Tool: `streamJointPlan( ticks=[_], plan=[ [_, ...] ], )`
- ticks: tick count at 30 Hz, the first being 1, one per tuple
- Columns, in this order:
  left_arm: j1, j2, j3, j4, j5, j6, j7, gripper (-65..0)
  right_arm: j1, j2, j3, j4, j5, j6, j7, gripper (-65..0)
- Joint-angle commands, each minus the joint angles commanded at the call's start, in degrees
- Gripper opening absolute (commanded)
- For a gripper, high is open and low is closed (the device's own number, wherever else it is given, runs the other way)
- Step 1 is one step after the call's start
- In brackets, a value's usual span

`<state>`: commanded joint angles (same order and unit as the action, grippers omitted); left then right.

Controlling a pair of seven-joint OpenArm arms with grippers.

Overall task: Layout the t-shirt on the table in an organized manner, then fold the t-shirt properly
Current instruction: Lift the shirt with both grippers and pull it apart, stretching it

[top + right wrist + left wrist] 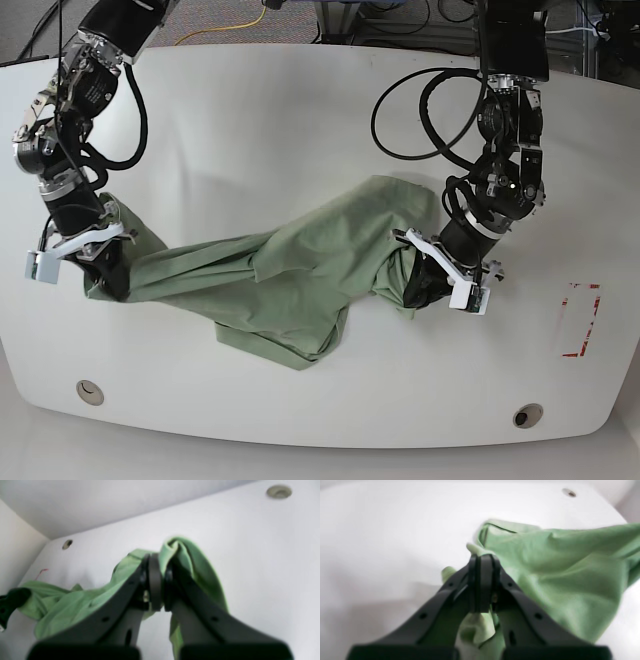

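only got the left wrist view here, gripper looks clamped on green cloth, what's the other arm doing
Observer: The right gripper is shut on the t-shirt too, at the opposite end of it.
Operator: is the shirt laid flat between them
Observer: No. In the base view it stretches as a bunched, twisted band from one gripper to the other, with a loose fold hanging toward the table's near edge.
Operator: where's the red marking from my arm
Observer: The red marking lies beyond the left gripper, toward the table end, and the cloth is apart from it.
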<state>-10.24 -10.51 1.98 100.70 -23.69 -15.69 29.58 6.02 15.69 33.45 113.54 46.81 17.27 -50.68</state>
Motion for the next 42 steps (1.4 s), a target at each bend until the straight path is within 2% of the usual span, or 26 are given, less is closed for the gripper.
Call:
streamJointPlan(
  ticks=[6, 14, 20, 25, 31, 36, 42],
  plan=[
    [-5.1, -0.44, -2.11, 2.64, 0.0, 0.0, 0.18, -65.0, 5.98, 2.81, -0.35, -1.49, 0.09, 0.0, 0.0, -65.0],
    [-14.86, -0.35, -8.62, 6.33, 0.0, -0.18, 7.21, -65.0, 16.26, 7.12, -5.1, -8.62, 0.09, 0.0, 0.0, -65.0],
    [-20.4, -0.62, -11.78, 9.05, 0.26, -0.26, 8.97, -65.0, 23.82, 9.23, -7.65, -14.42, 0.0, 0.09, 0.0, -65.0],
    [-24.97, -2.29, -14.15, 9.76, 0.18, -0.26, 9.05, -65.0, 30.95, 9.93, -11.52, -17.58, -0.35, 0.35, 0.0, -65.0],
    [-31.03, -3.78, -15.03, 9.76, 0.18, -0.26, 9.05, -65.0, 39.65, 11.34, -16.18, -21.01, -1.23, 2.73, 0.0, -65.0],
    [-35.78, -6.24, -15.12, 9.76, 0.0, -0.26, 10.46, -65.0, 46.59, 11.34, -20.4, -22.95, -1.23, 2.73, 0.0, -65.0],
    [-41.58, -6.59, -14.95, 9.76, 0.0, -0.26, 10.64, -65.0, 53.45, 11.34, -24.0, -25.23, -1.23, 2.73, 0.0, -65.0]
  ],
)
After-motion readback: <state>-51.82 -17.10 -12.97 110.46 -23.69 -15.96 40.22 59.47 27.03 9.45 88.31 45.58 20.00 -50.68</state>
